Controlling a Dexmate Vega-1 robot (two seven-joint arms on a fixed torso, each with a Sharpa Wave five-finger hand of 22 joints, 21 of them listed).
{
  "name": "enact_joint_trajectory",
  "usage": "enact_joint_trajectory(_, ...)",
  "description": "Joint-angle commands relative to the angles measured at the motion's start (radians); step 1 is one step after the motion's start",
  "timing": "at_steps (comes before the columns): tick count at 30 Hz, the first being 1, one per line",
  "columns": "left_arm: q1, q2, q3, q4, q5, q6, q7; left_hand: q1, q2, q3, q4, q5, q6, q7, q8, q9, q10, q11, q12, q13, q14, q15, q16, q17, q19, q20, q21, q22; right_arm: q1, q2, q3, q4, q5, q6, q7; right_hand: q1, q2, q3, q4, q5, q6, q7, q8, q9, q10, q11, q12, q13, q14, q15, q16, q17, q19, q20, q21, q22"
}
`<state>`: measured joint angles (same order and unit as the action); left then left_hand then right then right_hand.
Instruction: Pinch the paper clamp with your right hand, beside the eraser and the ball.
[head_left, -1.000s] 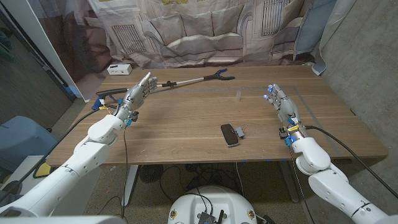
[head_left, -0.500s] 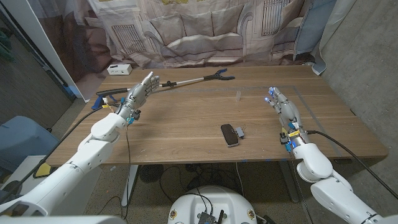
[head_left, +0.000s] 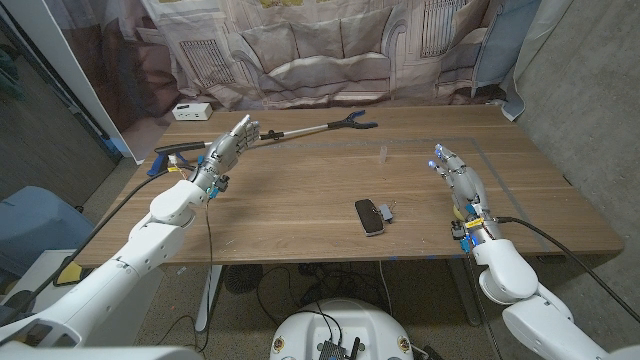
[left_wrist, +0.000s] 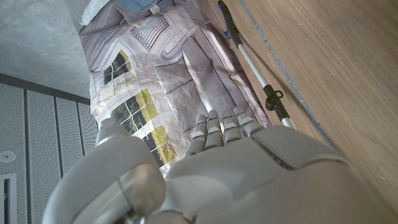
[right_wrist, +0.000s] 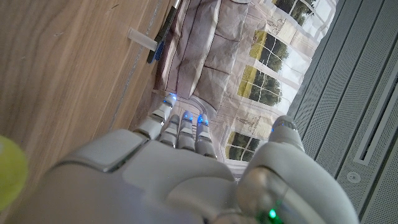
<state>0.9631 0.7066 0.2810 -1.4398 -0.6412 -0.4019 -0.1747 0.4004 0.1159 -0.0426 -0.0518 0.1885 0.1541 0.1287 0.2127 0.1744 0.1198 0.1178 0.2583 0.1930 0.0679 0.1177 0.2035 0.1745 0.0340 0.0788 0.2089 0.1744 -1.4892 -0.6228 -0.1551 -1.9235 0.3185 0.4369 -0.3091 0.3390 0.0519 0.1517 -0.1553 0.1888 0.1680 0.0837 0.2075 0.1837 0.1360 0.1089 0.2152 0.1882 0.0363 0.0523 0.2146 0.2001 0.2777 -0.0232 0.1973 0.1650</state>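
Note:
A small dark paper clamp (head_left: 387, 212) lies on the wooden table (head_left: 300, 200) near its front edge, touching or just beside a flat black oblong object (head_left: 370, 216). My right hand (head_left: 458, 178) hovers to the right of them, about a hand's length away, with fingers straight and nothing in it. In the right wrist view, my right hand (right_wrist: 168, 174) reaches over bare wood, and a blurred yellow-green round shape (right_wrist: 9, 171) sits at the picture's edge. My left hand (head_left: 230, 145) is held out with fingers straight at the far left, just by a long grabber tool (head_left: 300, 131).
The grabber tool (left_wrist: 261, 81) lies across the back of the table. A white box (head_left: 190, 111) sits at the back left corner. A small clear piece (head_left: 383, 154) stands mid-table, also in the right wrist view as a clear piece (right_wrist: 142, 40). A printed cloth (head_left: 330, 50) hangs behind.
My right hand has drifted a little to the right and nearer the table's front edge. My left hand has edged slightly right. The clamp and the black object have not moved.

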Motion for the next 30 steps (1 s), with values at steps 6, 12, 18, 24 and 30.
enact_joint_trajectory(6,0.004,0.01,0.001,-0.025,0.009,-0.003,0.004,0.011,0.001,0.002,-0.007,-0.001,0.017,0.022,-0.004,0.005,0.007,0.003,-0.002,0.004,0.008,0.003,-0.005,0.005,0.003,0.008,-0.002,0.003,-0.051,0.041,0.009,-0.05,-0.205,-0.024,-0.104,0.054,0.0,0.017,-0.015,0.003,0.011,-0.01,0.001,0.006,0.029,-0.009,0.005,0.005,0.03,-0.004,0.01,-0.001,0.034,-0.005,0.012,0.006)
enact_joint_trajectory(12,0.013,0.018,-0.006,-0.034,0.005,-0.006,0.004,0.013,0.001,0.003,-0.009,-0.002,0.018,0.021,-0.005,0.006,0.009,0.002,-0.003,0.004,0.008,0.001,-0.006,0.005,0.004,0.008,-0.003,0.003,-0.067,0.062,0.009,-0.07,-0.276,-0.039,-0.144,0.079,-0.002,0.025,-0.019,0.002,0.019,-0.013,0.004,0.006,0.042,-0.011,0.007,0.005,0.045,-0.006,0.012,-0.001,0.047,-0.005,0.014,0.005)
enact_joint_trajectory(18,0.023,0.024,-0.012,-0.04,-0.002,-0.008,-0.003,0.013,0.001,0.004,-0.01,-0.002,0.018,0.021,-0.006,0.006,0.009,0.002,-0.004,0.004,0.008,0.002,-0.007,0.005,0.003,0.008,-0.004,0.003,-0.088,0.081,0.006,-0.102,-0.364,-0.076,-0.192,0.106,-0.005,0.033,-0.023,0.003,0.023,-0.015,0.005,0.007,0.052,-0.012,0.008,0.006,0.056,-0.005,0.014,-0.002,0.059,-0.005,0.015,0.005)
enact_joint_trajectory(24,0.038,0.034,-0.022,-0.048,-0.012,-0.013,-0.011,0.014,0.001,0.004,-0.01,-0.002,0.021,0.021,-0.006,0.006,0.009,0.003,-0.004,0.004,0.008,0.002,-0.007,0.005,0.0,0.008,-0.005,0.003,-0.114,0.101,0.0,-0.138,-0.455,-0.115,-0.245,0.15,-0.015,0.045,-0.024,0.003,0.05,-0.025,0.014,0.009,0.084,-0.009,0.016,0.009,0.083,-0.008,0.018,-0.001,0.082,0.002,0.016,0.006)
enact_joint_trajectory(30,0.049,0.037,-0.03,-0.047,-0.021,-0.029,-0.024,0.015,0.001,0.005,-0.011,-0.002,0.022,0.021,-0.007,0.006,0.011,0.003,-0.005,0.005,0.01,0.001,-0.007,0.005,0.0,0.009,-0.006,0.003,-0.127,0.106,-0.011,-0.147,-0.497,-0.119,-0.263,0.18,-0.021,0.052,-0.024,0.004,0.052,-0.024,0.012,0.01,0.096,-0.006,0.017,0.012,0.104,-0.007,0.022,-0.001,0.111,0.006,0.021,0.005)
